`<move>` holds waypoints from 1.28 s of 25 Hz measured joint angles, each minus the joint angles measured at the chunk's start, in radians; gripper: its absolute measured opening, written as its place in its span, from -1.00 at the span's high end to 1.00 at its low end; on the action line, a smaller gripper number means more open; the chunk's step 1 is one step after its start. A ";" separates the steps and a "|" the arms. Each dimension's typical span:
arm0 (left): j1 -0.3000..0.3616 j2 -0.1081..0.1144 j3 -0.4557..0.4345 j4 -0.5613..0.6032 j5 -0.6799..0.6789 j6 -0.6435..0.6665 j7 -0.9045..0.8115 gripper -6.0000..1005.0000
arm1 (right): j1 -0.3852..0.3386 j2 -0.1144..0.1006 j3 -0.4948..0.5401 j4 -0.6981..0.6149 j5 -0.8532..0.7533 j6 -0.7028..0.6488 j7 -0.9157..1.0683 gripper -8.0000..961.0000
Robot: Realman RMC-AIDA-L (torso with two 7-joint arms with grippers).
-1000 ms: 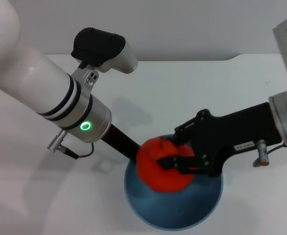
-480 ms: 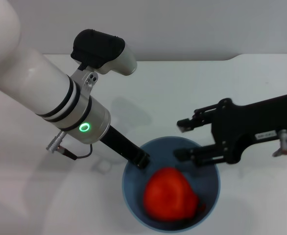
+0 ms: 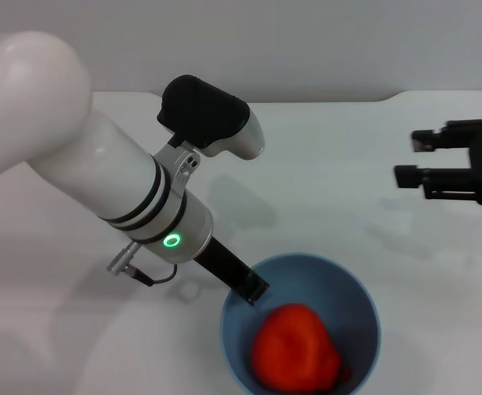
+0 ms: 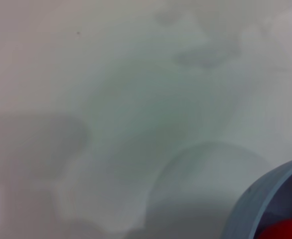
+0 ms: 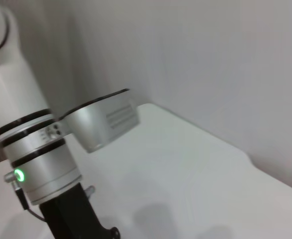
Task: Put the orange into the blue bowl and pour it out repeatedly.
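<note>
The blue bowl [image 3: 364, 309] stands on the white table at the front, and the orange [image 3: 294, 358] lies inside it. My left gripper [image 3: 253, 290] is clamped on the bowl's far-left rim, one black finger showing over the edge. My right gripper [image 3: 407, 158] is open and empty, up and away to the right of the bowl. In the left wrist view the bowl's rim [image 4: 265, 191] and a bit of the orange [image 4: 285, 230] show in a corner.
The white table [image 3: 323, 181] runs to a grey wall at the back. My left arm [image 3: 134, 197] reaches across the left and middle of the table. The right wrist view shows that arm [image 5: 36, 164] and the table's far edge.
My right gripper let the orange go into the bowl, opened, and drew back to the right. My left arm and the bowl shifted slightly right and toward the front.
</note>
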 joint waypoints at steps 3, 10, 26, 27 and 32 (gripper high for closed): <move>-0.017 0.000 0.004 -0.034 0.002 -0.021 0.003 0.94 | -0.017 0.002 0.030 0.013 0.003 -0.001 -0.011 -0.23; -0.038 -0.002 0.037 -0.068 0.006 -0.107 0.004 0.93 | -0.023 -0.001 0.037 0.057 0.007 0.000 -0.027 -0.23; 0.000 0.006 -0.083 0.010 -0.023 -0.139 0.006 0.40 | -0.021 -0.002 0.048 0.096 0.006 0.009 -0.051 -0.23; 0.011 0.007 -0.101 0.030 -0.031 -0.142 0.010 0.34 | -0.020 -0.003 0.051 0.103 0.005 0.010 -0.051 -0.23; 0.101 0.009 -0.210 0.136 -0.117 -0.175 0.093 0.04 | -0.017 -0.004 0.080 0.149 0.013 0.025 -0.051 -0.23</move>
